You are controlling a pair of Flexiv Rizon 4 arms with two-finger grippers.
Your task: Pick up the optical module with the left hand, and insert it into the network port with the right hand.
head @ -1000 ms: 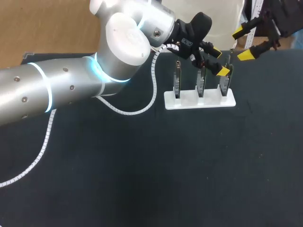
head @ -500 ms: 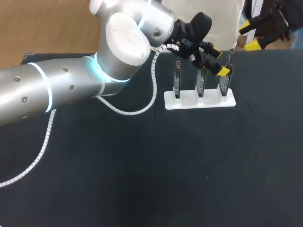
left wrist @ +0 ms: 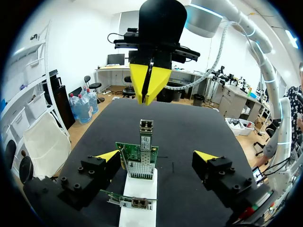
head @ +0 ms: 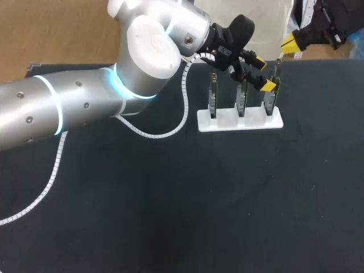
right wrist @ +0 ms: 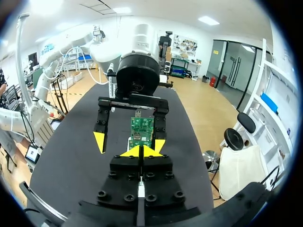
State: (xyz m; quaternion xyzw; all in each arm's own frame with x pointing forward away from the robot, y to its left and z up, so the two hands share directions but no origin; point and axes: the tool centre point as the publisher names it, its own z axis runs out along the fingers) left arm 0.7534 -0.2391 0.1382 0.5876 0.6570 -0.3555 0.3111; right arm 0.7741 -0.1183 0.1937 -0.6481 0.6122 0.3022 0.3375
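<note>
The module [left wrist: 146, 134] looks light, stiff and fragile, best pinched across its metal sides by the wide left tool [left wrist: 157, 156]; the right tool [left wrist: 145, 88] is closed, empty.

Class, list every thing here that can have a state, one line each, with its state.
left gripper: open, fingers either side of the green board, not touching.
right gripper: shut, empty.
optical module: upright atop the green board, ungripped.
green board: upright in the white stand.
white stand: flat on the table.
</note>
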